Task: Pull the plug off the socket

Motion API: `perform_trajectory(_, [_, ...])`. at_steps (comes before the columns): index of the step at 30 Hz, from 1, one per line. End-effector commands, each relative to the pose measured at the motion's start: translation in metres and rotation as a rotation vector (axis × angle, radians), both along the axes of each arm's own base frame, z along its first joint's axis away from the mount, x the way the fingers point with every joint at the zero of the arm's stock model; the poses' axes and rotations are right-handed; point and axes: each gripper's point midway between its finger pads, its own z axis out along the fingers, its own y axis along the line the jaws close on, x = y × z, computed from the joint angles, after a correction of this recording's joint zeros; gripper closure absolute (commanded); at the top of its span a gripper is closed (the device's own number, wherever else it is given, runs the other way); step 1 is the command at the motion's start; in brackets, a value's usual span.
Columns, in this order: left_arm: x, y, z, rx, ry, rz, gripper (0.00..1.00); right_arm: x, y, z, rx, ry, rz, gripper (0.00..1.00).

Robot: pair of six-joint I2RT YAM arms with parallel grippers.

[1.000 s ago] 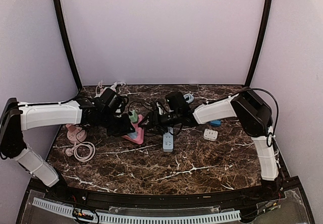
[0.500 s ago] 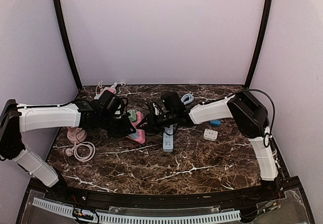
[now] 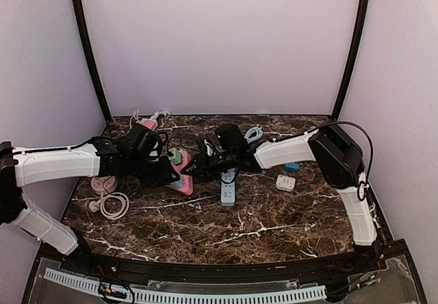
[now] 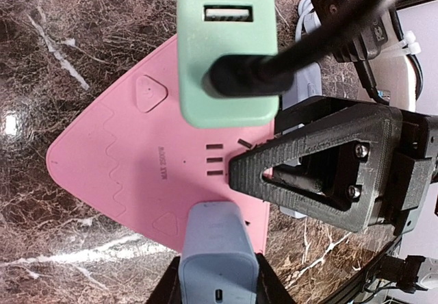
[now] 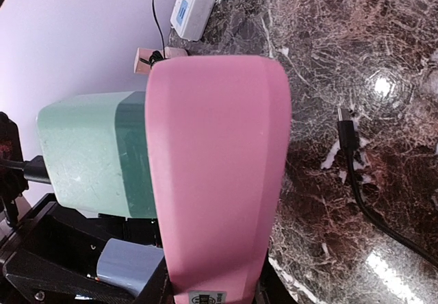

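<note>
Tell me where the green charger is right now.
In the top view the green charger sits on the pink power strip, left of centre on the marble table; a grey-blue charger shares the strip.

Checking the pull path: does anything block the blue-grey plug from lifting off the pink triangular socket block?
Nothing visible does. The left gripper holds the blue-grey plug; the green plug and the right gripper stand clear of it on the pink triangular socket block.
</note>
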Motion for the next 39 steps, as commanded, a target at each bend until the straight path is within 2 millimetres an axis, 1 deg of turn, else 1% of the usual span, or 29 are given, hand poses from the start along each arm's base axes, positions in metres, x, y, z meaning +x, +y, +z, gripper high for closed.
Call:
perform_trajectory(1, [0.003, 0.001, 0.046, -0.080, -0.136, -0.003, 1.00, 0.013, -0.018, -0.040, -0.115, 0.025, -0.077, 0.97])
perform_trajectory(2, [0.002, 0.002, 0.045, -0.079, -0.139, -0.007, 1.00, 0.014, -0.020, -0.041, -0.119, 0.026, -0.085, 0.97])
perform_trajectory(6, [0.000, 0.000, 0.054, -0.099, -0.165, -0.030, 1.00, 0.016, -0.023, -0.044, -0.135, 0.024, -0.105, 0.98])
perform_trajectory(8, [0.000, 0.000, 0.055, -0.094, -0.169, -0.037, 1.00, 0.016, -0.022, -0.044, -0.127, 0.025, -0.098, 0.98])
perform_trajectory(11, [-0.001, 0.005, 0.053, -0.073, -0.167, -0.022, 1.00, 0.015, -0.022, -0.043, -0.123, 0.019, -0.094, 0.97])
perform_trajectory(12, [0.000, 0.009, 0.053, -0.057, -0.170, -0.005, 1.00, 0.015, -0.023, -0.042, -0.124, 0.016, -0.092, 0.95])
perform_trajectory(13, [-0.001, 0.017, 0.048, -0.024, -0.156, 0.019, 1.00, 0.015, -0.024, -0.042, -0.124, 0.014, -0.092, 0.93])
perform_trajectory(14, [-0.001, 0.028, 0.044, 0.027, -0.149, 0.053, 1.00, 0.015, -0.025, -0.041, -0.121, 0.013, -0.093, 0.90])
perform_trajectory(15, [0.000, 0.033, 0.044, 0.044, -0.146, 0.070, 1.00, 0.015, -0.025, -0.039, -0.117, 0.011, -0.091, 0.86])
perform_trajectory(18, [-0.002, 0.056, 0.036, 0.127, -0.119, 0.125, 1.00, 0.015, -0.026, -0.034, -0.107, -0.007, -0.078, 0.76])
perform_trajectory(22, [0.001, 0.088, 0.027, 0.201, -0.079, 0.193, 1.00, 0.013, -0.024, -0.025, -0.085, -0.027, -0.057, 0.66])
perform_trajectory(23, [0.003, 0.092, 0.027, 0.212, -0.078, 0.192, 1.00, 0.012, -0.023, -0.023, -0.075, -0.031, -0.052, 0.63])
perform_trajectory(24, [0.007, 0.102, 0.024, 0.229, -0.064, 0.216, 1.00, 0.012, -0.023, -0.021, -0.065, -0.033, -0.048, 0.61])
perform_trajectory(25, [0.011, 0.106, 0.025, 0.243, -0.069, 0.214, 1.00, 0.011, -0.022, -0.019, -0.057, -0.034, -0.046, 0.61])
perform_trajectory(26, [0.017, 0.115, 0.020, 0.263, -0.051, 0.236, 1.00, 0.011, -0.022, -0.018, -0.051, -0.034, -0.043, 0.59])
perform_trajectory(27, [0.024, 0.117, 0.017, 0.287, -0.045, 0.229, 1.00, 0.010, -0.021, -0.017, -0.045, -0.033, -0.035, 0.58])
perform_trajectory(28, [0.032, 0.121, 0.023, 0.297, -0.055, 0.234, 1.00, 0.010, -0.020, -0.015, -0.041, -0.033, -0.032, 0.57])
perform_trajectory(29, [0.038, 0.123, 0.017, 0.324, -0.038, 0.234, 1.00, 0.009, -0.020, -0.015, -0.039, -0.033, -0.029, 0.56])
perform_trajectory(30, [0.049, 0.125, 0.023, 0.333, -0.055, 0.234, 1.00, 0.009, -0.020, -0.014, -0.036, -0.033, -0.027, 0.56])
perform_trajectory(31, [0.056, 0.126, 0.017, 0.353, -0.039, 0.232, 1.00, 0.008, -0.020, -0.013, -0.035, -0.033, -0.025, 0.56])
perform_trajectory(32, [0.069, 0.127, 0.025, 0.358, -0.062, 0.235, 1.00, 0.008, -0.020, -0.013, -0.034, -0.034, -0.024, 0.56])
perform_trajectory(33, [0.077, 0.132, 0.017, 0.376, -0.040, 0.241, 1.00, 0.008, -0.019, -0.012, -0.030, -0.035, -0.021, 0.56])
perform_trajectory(34, [0.088, 0.129, 0.025, 0.364, -0.059, 0.231, 1.00, 0.007, -0.019, -0.011, -0.026, -0.034, -0.018, 0.56])
perform_trajectory(35, [0.099, 0.131, 0.018, 0.363, -0.049, 0.235, 1.00, 0.007, -0.019, -0.010, -0.023, -0.033, -0.015, 0.56])
perform_trajectory(36, [0.109, 0.126, 0.023, 0.336, -0.066, 0.215, 1.00, 0.006, -0.018, -0.009, -0.019, -0.032, -0.011, 0.55])
perform_trajectory(37, [0.122, 0.125, 0.019, 0.313, -0.076, 0.218, 0.99, 0.006, -0.019, -0.009, -0.019, -0.031, -0.008, 0.55])
perform_trajectory(38, [0.132, 0.117, 0.025, 0.265, -0.094, 0.191, 0.98, 0.005, -0.019, -0.008, -0.018, -0.032, -0.008, 0.55])
perform_trajectory(39, [0.145, 0.119, 0.019, 0.249, -0.095, 0.198, 0.97, 0.005, -0.019, -0.007, -0.015, -0.034, -0.007, 0.55])
